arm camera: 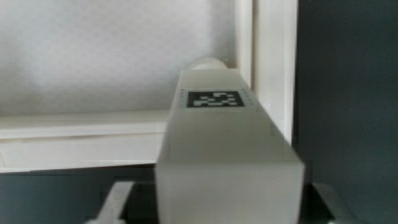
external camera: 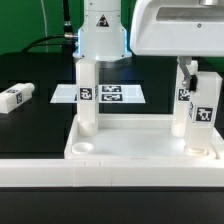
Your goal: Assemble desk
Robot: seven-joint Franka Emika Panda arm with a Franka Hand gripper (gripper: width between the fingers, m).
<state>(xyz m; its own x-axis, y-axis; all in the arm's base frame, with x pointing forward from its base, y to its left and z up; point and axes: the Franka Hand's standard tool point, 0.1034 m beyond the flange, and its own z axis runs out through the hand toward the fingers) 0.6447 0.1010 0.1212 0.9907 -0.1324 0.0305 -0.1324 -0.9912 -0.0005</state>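
Observation:
The white tray-like tabletop (external camera: 140, 150) lies in front of me with its corner sockets up. One white leg (external camera: 88, 95) stands upright in its back corner on the exterior view's left. Another leg (external camera: 183, 105) stands at the back on the right. My gripper (external camera: 200, 75) comes down from above and is shut on a third tagged leg (external camera: 206, 118), held upright over the near right corner. In the wrist view this leg (arm camera: 217, 140) fills the middle between my fingers (arm camera: 125, 205), with the tabletop's rim (arm camera: 107, 130) beyond. A fourth leg (external camera: 16, 97) lies loose on the black table at the left.
The marker board (external camera: 115, 95) lies flat behind the tabletop, below the robot base (external camera: 103, 35). A long white low wall (external camera: 110, 175) runs along the front edge. The near left socket (external camera: 85, 147) of the tabletop is open.

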